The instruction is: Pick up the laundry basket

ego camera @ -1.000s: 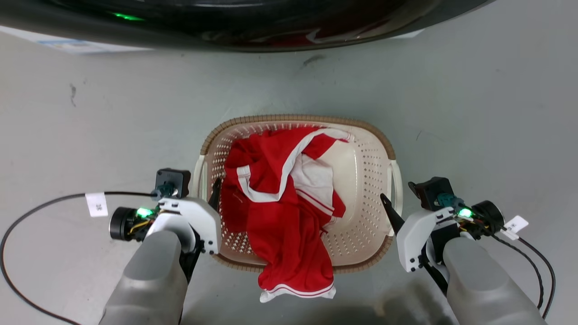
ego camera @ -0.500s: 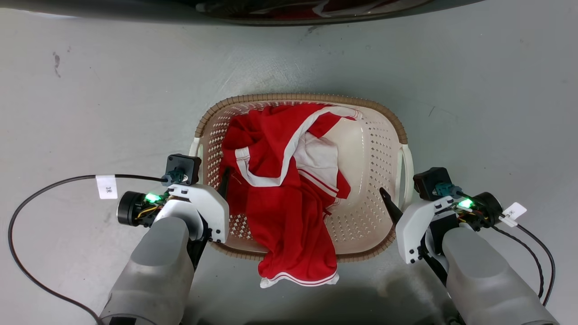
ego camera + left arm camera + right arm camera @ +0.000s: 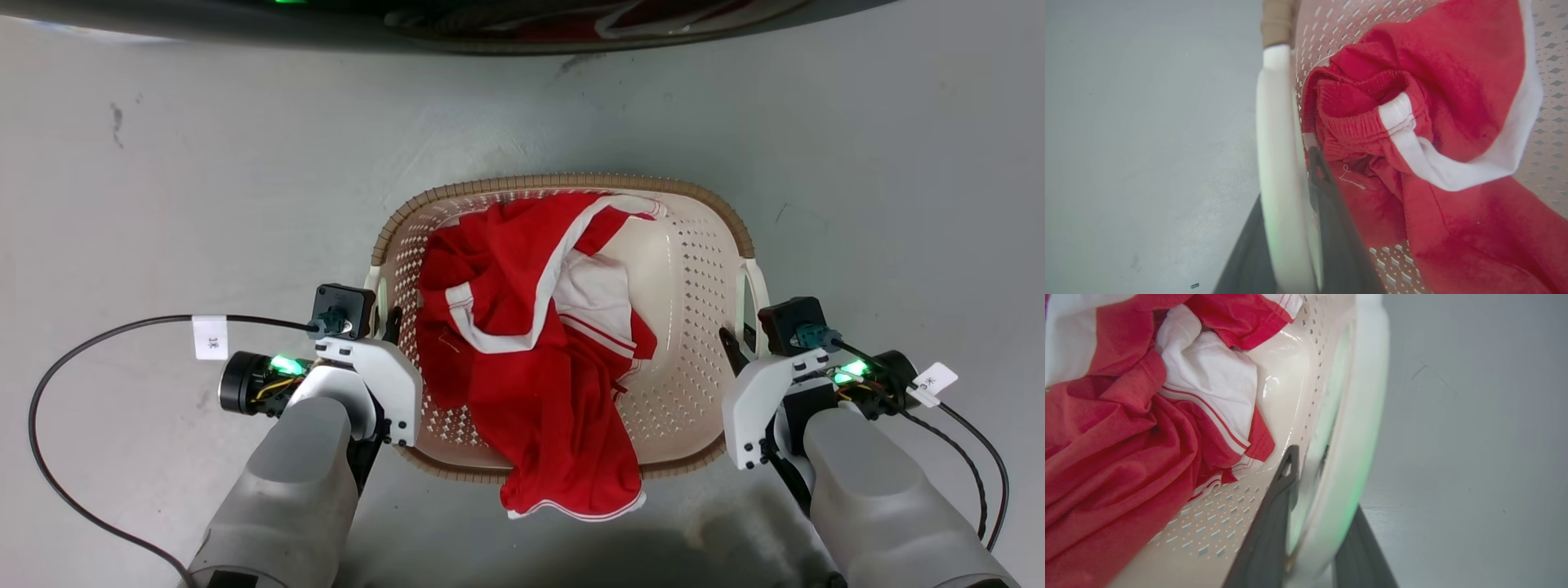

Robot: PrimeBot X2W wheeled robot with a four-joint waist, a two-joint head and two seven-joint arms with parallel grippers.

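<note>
Seen against the grey floor (image 3: 204, 163) straight ahead of the robot: the cream-white, rounded-rectangular, perforated plastic laundry basket (image 3: 694, 269) with a brown woven-look rim. It lies between the two arms, below a dark curved body (image 3: 490, 20) at the top edge of the head view.

Progress
- Approach: done.
- Grasp: judged done on both sides. The left gripper (image 3: 382, 317) straddles the slim white left side handle (image 3: 1276, 122). Its dark fingers (image 3: 1339, 245) are clenched, one outside the handle and one inside against the basket wall. The right gripper (image 3: 739, 339) sits the same way on the right side handle (image 3: 1367, 396), fingers (image 3: 1265, 539) clamped across wall and handle.
- Lift: cannot tell whether the base is off the floor; both wrist views are blurred, which does not settle it.
- Left to do, by my reading: raise both arms evenly and keep the basket level.

Load: crumpled red cloth with white trim (image 3: 539, 384) fills the left side and middle, and one hem hangs over the near rim. It could slip out on a tilt.

Count
- Baskets: 1
- Side handles: 2, both held
- Grippers: 2, with two fingers each, 4 in all
- Garments: at least 1 red; the white striped patch (image 3: 596, 310) may be a second piece, cannot tell
- Black cables (image 3: 82, 359): 3, one at the left wrist and two at the right, with 1 white tag (image 3: 211, 336) per wrist
</note>
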